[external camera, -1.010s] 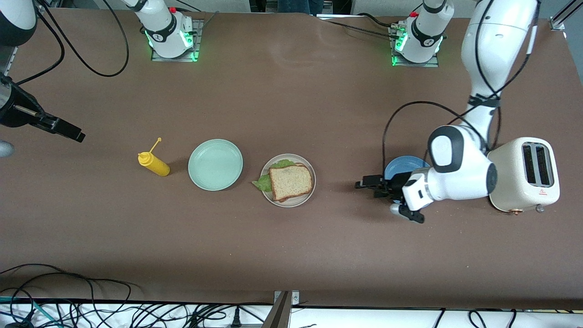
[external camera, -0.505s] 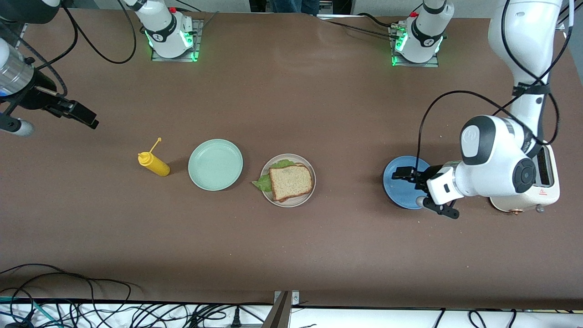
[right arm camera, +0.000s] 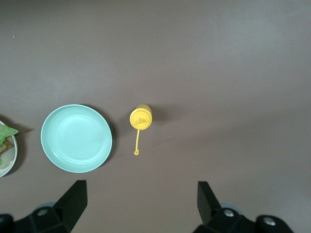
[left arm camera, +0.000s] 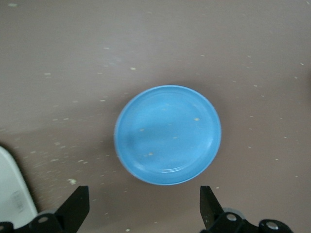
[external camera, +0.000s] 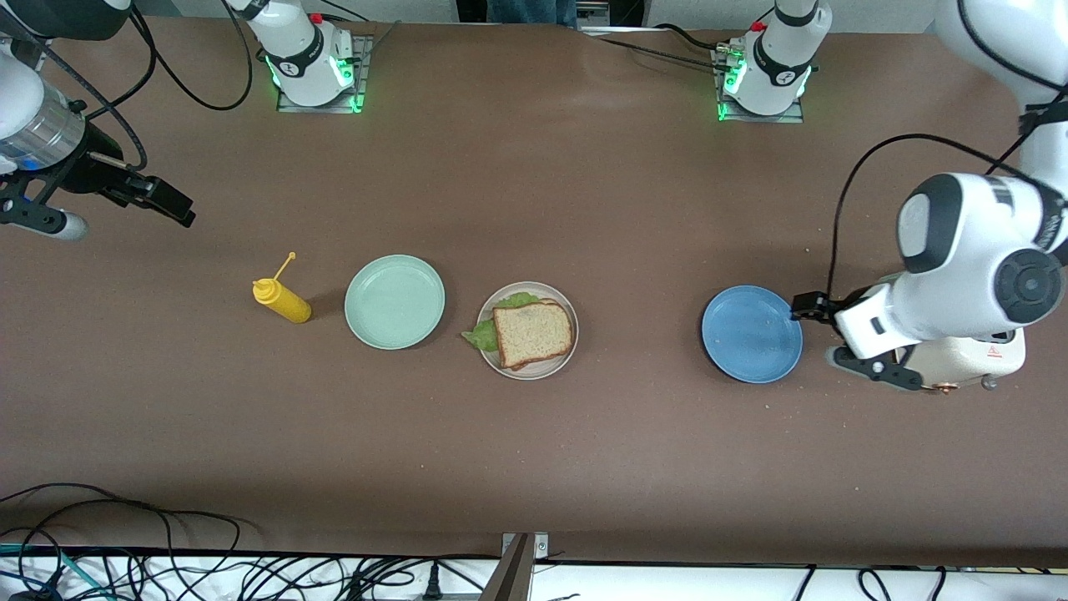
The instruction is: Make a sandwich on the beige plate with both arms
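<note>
The sandwich [external camera: 534, 333], tan bread with green lettuce [external camera: 481, 335] sticking out, lies on the beige plate [external camera: 568, 354] at the table's middle. My left gripper [external camera: 807, 306] hangs open and empty over the table between the blue plate [external camera: 751, 334] and the toaster [external camera: 993, 359]. In the left wrist view the left gripper [left arm camera: 145, 200] has its fingers wide apart beside the blue plate [left arm camera: 167, 135]. My right gripper [external camera: 171, 206] is open and empty over bare table at the right arm's end. In its wrist view the right gripper [right arm camera: 141, 195] holds nothing, and the beige plate [right arm camera: 10, 156] shows only at the frame's edge.
A mint-green plate [external camera: 395, 301] sits beside the beige plate, toward the right arm's end. A yellow squeeze bottle [external camera: 282, 301] stands a little further that way. The mint-green plate [right arm camera: 76, 138] and the bottle [right arm camera: 140, 117] also show in the right wrist view. Cables lie along the front table edge [external camera: 250, 576].
The left arm has drawn back from near the beige plate, across the blue plate, toward the toaster. The right gripper has shifted slightly toward the robot bases and the table's middle. Both stayed open.
</note>
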